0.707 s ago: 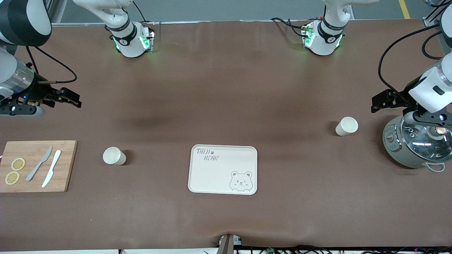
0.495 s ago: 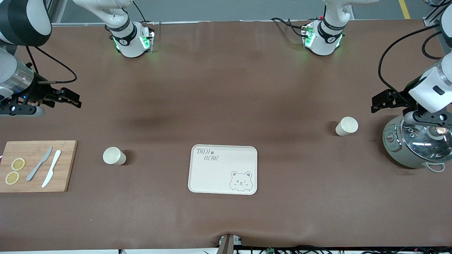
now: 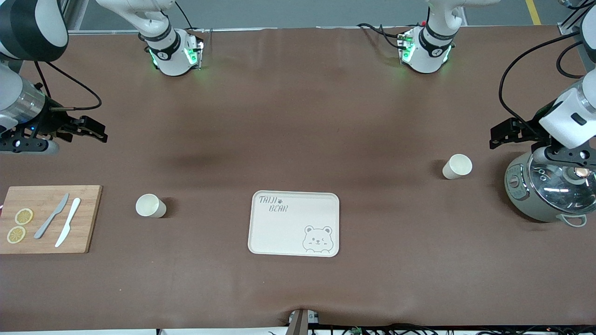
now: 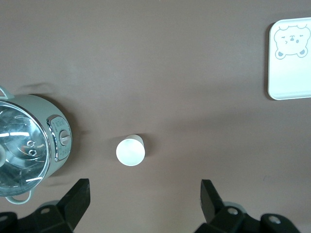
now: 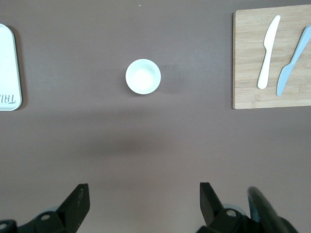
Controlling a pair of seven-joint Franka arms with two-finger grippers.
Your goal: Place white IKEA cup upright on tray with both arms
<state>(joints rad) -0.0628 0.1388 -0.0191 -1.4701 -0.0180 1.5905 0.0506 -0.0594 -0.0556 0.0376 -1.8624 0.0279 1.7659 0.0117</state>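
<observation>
Both tools, left [image 4: 144,204] and right [image 5: 144,204], gape wide, empty; tray [image 3: 279,232] apparently bare.

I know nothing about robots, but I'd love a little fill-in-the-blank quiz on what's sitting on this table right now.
1. The tray shows a cartoon ____ face.
2. ____ white cups stand on the table, none on the tray.
3. The cutting board holds two lemon slices and two ____.
4. The left gripper and right gripper both have their jaws ____.

Missing words: bear; Two; knives; open
</observation>
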